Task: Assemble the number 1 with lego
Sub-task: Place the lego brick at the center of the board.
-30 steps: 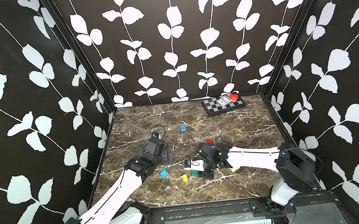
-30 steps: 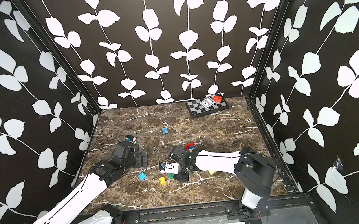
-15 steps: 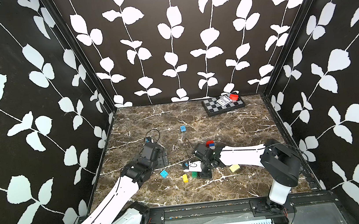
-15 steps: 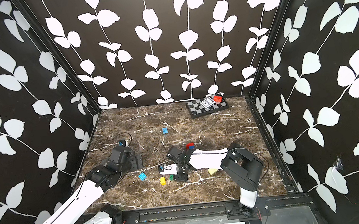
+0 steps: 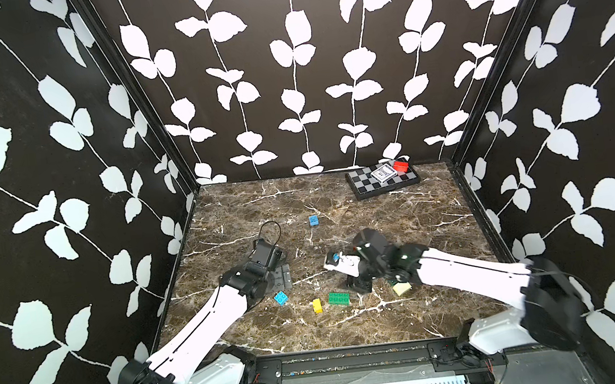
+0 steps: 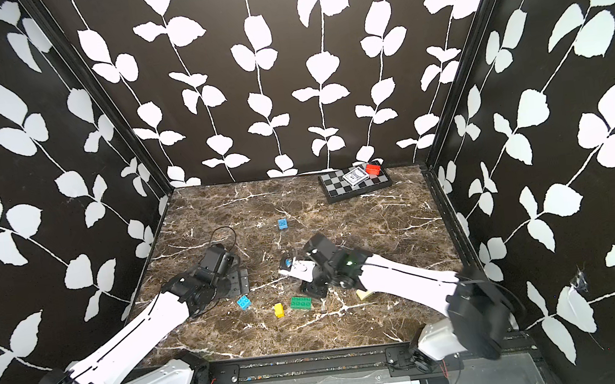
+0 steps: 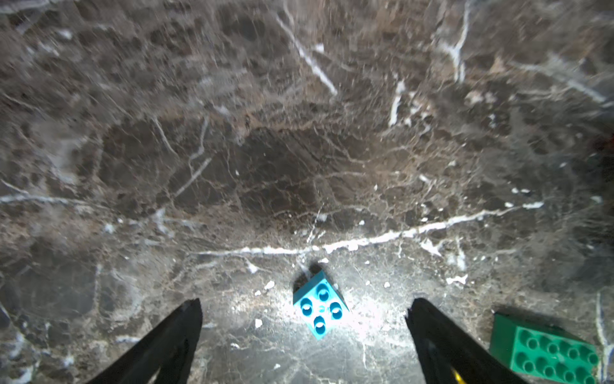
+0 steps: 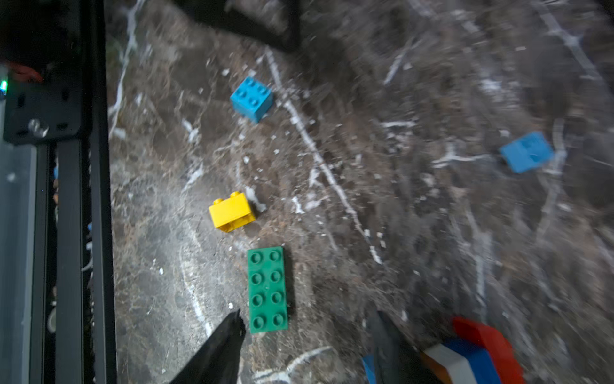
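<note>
Marbled brown table [image 5: 378, 208], leafy black walls [image 5: 271, 126]. Left jaws gape wide, empty, teal brick [image 7: 320, 307] just ahead. Right jaws partly apart, empty, green brick [image 8: 267, 289] beside one.

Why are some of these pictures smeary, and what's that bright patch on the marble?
Left wrist view: a glare patch washes out the marble around the light blue brick. Right wrist view: the blue brick is smeared, the green brick crisp. Both top views: evenly lit, sharp, only the right arm's elbow blurs.

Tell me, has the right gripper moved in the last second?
Yes. In a top view the right gripper has drawn back from the green brick, toward the back of the table.
</note>
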You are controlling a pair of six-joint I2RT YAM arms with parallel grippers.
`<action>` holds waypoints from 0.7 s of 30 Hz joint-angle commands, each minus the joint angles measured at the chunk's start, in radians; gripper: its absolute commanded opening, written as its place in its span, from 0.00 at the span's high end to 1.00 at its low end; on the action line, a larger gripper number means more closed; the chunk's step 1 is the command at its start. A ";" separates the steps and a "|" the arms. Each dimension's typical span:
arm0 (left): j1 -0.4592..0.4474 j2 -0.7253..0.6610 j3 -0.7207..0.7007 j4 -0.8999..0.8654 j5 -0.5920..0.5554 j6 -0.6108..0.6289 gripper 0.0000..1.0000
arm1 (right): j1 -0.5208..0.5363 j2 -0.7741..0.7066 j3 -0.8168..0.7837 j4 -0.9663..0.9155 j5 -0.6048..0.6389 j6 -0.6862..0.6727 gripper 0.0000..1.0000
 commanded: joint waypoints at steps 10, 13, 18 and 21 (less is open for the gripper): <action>0.008 0.217 0.089 -0.094 0.068 -0.214 0.13 | -0.218 -0.246 -0.063 -0.198 0.319 0.642 0.61; 0.007 0.248 0.090 -0.095 0.070 -0.265 0.15 | -0.252 -0.281 -0.081 -0.206 0.301 0.649 0.61; 0.021 0.295 0.073 -0.054 0.119 -0.354 0.20 | -0.268 -0.304 -0.096 -0.226 0.282 0.634 0.61; 0.024 0.307 0.050 -0.016 0.145 -0.406 0.25 | -0.275 -0.311 -0.095 -0.238 0.273 0.622 0.60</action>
